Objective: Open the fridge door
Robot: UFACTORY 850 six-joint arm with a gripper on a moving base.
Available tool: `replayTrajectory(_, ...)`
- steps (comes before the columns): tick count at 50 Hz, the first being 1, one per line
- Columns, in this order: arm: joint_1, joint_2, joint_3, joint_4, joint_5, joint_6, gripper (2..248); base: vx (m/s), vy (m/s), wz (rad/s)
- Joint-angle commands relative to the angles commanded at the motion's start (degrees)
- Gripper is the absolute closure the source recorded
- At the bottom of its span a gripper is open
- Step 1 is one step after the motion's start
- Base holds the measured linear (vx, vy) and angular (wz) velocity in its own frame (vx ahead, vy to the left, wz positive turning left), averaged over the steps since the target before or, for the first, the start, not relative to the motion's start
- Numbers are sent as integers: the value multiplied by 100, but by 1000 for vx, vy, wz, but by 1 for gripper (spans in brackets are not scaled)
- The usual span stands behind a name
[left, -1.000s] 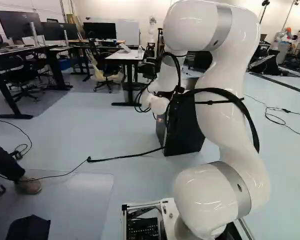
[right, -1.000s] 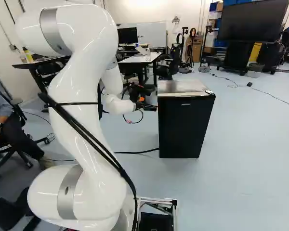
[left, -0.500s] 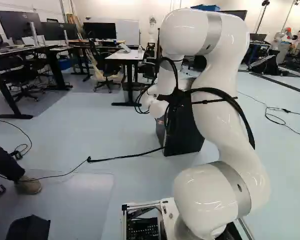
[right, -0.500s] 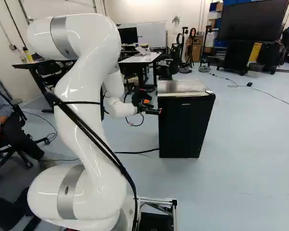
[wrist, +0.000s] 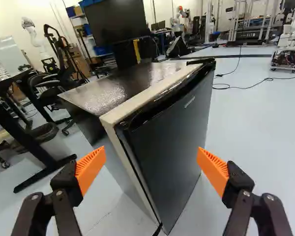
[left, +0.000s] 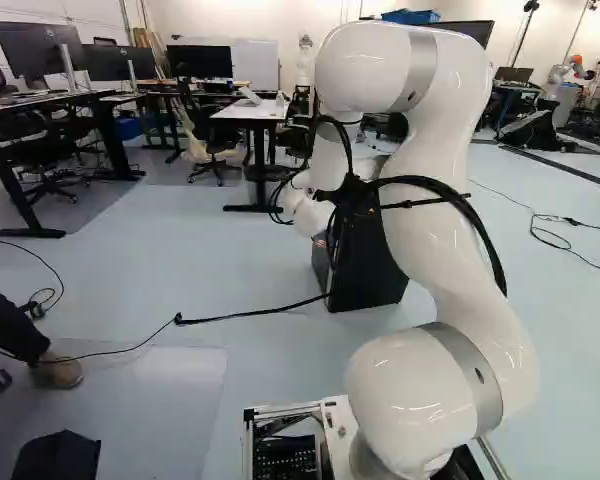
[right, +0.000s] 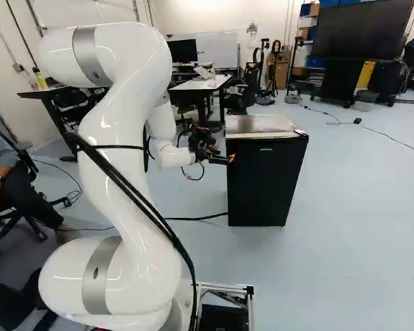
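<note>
In the right base view my gripper [right: 221, 158] is beside the upper left edge of the black fridge [right: 265, 183], whose top is pale and shiny. In the left base view the arm partly covers the fridge [left: 375, 270]. The wrist view has the gripper [wrist: 151, 164] open, its orange pads wide apart, with the fridge's near corner ahead and between them. The dark fridge door [wrist: 174, 140] stands closed against the body. Whether either finger touches the fridge, I cannot tell.
A white-topped desk [right: 200, 84] and office chairs stand behind the fridge. A black cable [left: 245, 315] crosses the floor to the fridge's foot. A seated person is at the left of the right base view. Another robot [wrist: 290, 37] stands far off.
The arm has lowered and bent a little, and the gripper has shifted slightly and turned by the fridge's upper edge. Base and fridge have not moved.
</note>
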Motion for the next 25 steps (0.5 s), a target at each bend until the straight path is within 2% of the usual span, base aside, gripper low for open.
replayTrajectory(25, 78, -203, -312, 110, 52, 0, 3, 0, 0, 0)
